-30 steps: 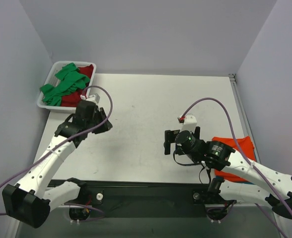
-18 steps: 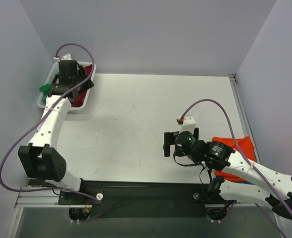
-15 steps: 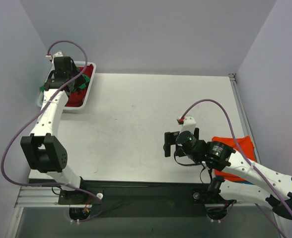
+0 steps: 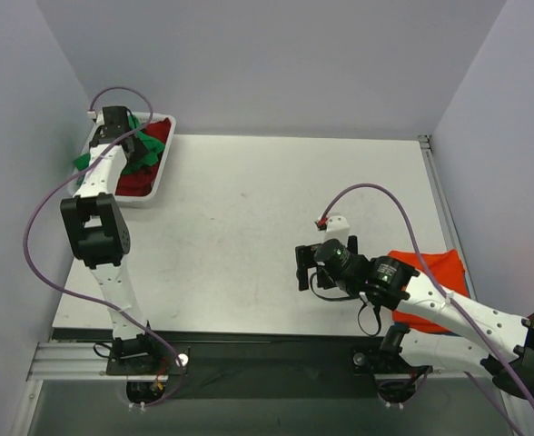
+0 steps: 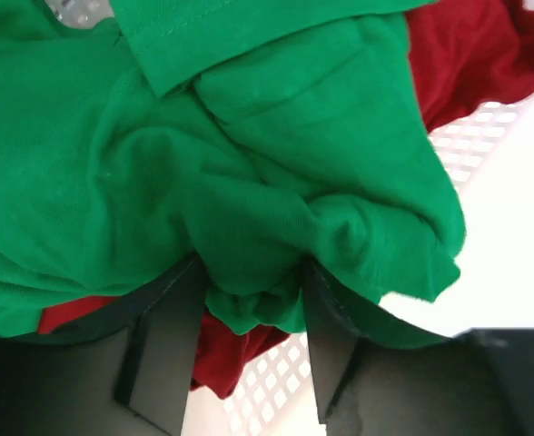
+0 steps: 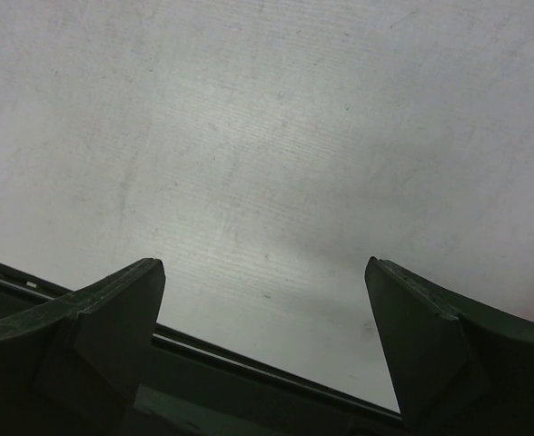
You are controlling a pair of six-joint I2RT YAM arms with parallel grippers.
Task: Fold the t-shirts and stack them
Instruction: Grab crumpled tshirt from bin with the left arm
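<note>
You're in a robot lab cell. Plain grey walls (image 4: 267,64) box a white table (image 4: 249,209) with two bolted arms (image 4: 471,316).

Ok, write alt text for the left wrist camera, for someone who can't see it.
The left gripper pinches a bunched fold of the green t-shirt between its two dark fingers. A dark red t-shirt lies under it, inside the white slotted basket.

Orange t-shirt (image 4: 444,265) partly beneath right arm (image 4: 462,313)
</note>
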